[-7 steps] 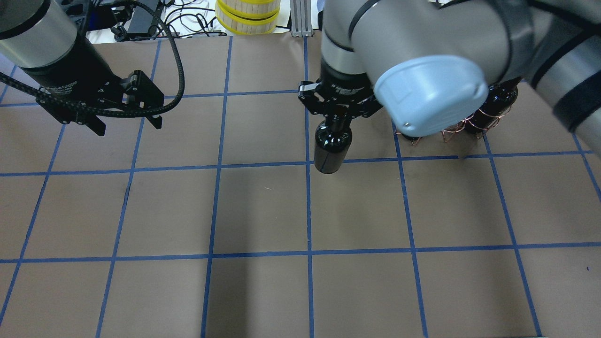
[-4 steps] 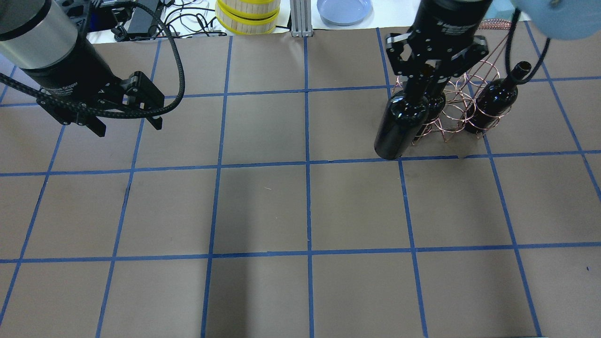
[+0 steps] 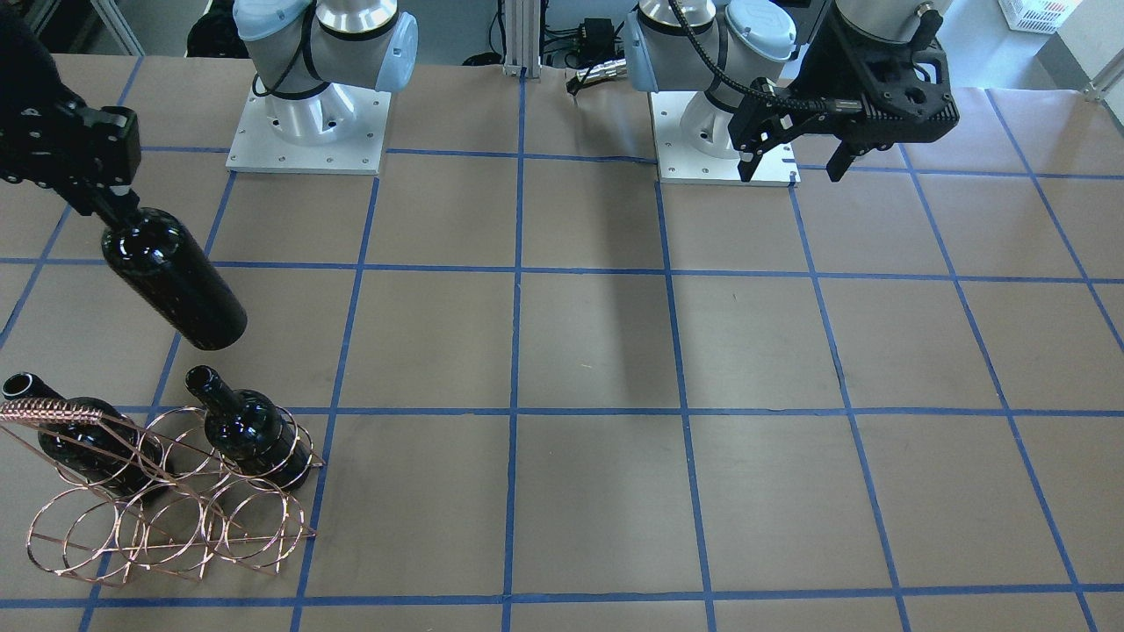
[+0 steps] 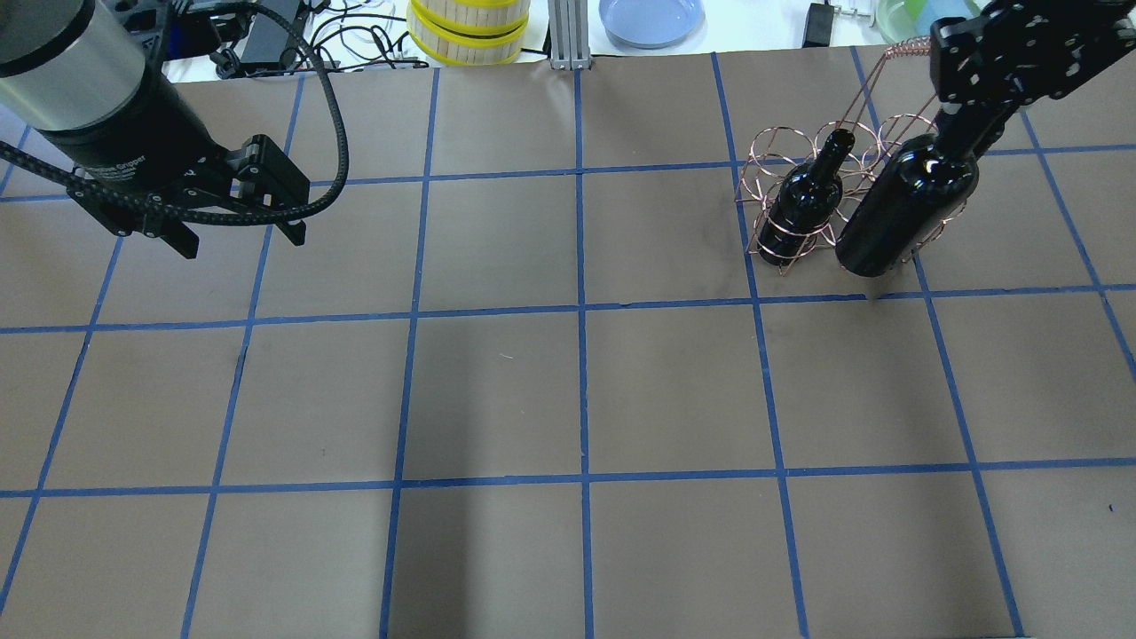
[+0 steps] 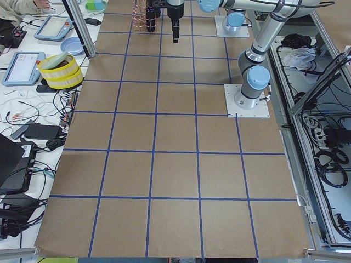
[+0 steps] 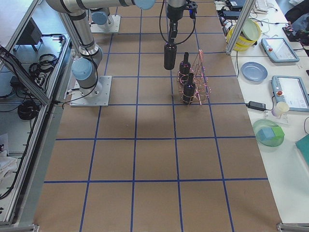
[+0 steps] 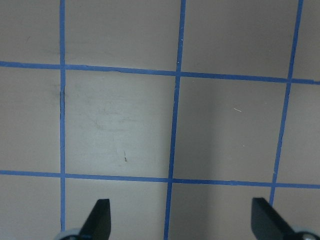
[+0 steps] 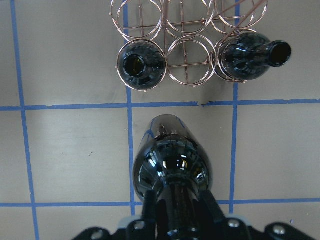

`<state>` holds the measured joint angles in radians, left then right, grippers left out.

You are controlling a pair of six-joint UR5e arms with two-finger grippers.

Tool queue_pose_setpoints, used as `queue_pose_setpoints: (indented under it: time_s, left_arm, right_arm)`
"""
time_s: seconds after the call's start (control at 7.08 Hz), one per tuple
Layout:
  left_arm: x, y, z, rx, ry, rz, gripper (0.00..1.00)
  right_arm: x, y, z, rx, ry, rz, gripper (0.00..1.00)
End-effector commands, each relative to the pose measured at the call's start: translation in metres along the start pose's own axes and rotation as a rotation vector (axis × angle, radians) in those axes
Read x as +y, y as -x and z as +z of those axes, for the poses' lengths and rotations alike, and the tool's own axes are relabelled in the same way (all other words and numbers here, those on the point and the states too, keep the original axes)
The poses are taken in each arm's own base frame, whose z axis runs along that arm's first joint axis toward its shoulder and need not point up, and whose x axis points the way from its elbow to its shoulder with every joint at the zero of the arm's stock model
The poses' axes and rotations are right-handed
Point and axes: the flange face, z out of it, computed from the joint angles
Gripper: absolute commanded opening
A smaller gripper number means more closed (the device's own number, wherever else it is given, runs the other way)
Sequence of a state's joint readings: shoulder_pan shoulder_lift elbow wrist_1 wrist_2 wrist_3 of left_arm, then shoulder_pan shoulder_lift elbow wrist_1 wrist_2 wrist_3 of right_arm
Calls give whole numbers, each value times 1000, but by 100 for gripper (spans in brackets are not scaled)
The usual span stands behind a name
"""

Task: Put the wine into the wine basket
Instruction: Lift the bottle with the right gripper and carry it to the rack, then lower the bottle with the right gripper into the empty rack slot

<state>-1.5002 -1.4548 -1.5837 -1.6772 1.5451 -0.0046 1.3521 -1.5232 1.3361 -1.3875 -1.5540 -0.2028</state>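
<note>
My right gripper [image 4: 966,124] is shut on the neck of a glossy black wine bottle [image 4: 903,211] and holds it hanging upright above the table. It hangs just on my side of the copper wire basket [image 3: 167,513], not in a slot. In the right wrist view the bottle [image 8: 172,162] is below the basket [image 8: 190,20]. Two more black bottles [image 8: 141,64] [image 8: 247,59] stand in the basket's nearest row, with an empty ring between them. My left gripper [image 4: 241,240] is open and empty, far away over bare table.
Beyond the table's far edge are a stack of yellow-rimmed round boxes [image 4: 468,27], a blue plate [image 4: 650,16], an aluminium post [image 4: 568,35] and cables. The basket's twisted handle [image 3: 53,411] rises above the rings. The arm bases [image 3: 307,114] stand at my edge.
My right arm has carried the bottle from the table's middle to the right, to just beside the basket. The left arm has not moved.
</note>
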Motion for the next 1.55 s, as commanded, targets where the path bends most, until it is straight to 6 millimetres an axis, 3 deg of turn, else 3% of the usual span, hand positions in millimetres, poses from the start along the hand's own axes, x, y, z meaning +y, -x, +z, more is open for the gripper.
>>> queue_pose_setpoints:
  time_s: [0.0,0.14,0.56,1.41]
  left_arm:
    - [0,0,0,0,1,0,100]
    - [0,0,0,-4,0,2,100]
    - [0,1,-1,-7,-3,2,100]
    - [0,1,-2,-7,-6,0,100]
  right_arm:
    - [-36,-23,-3,7,-17,4,1]
    - [-59,-29,10,12,-31,-6,1]
    - [-90,-32,42,13,-37,-18,1]
    - [-97,-32,72,8,-5,-71,2]
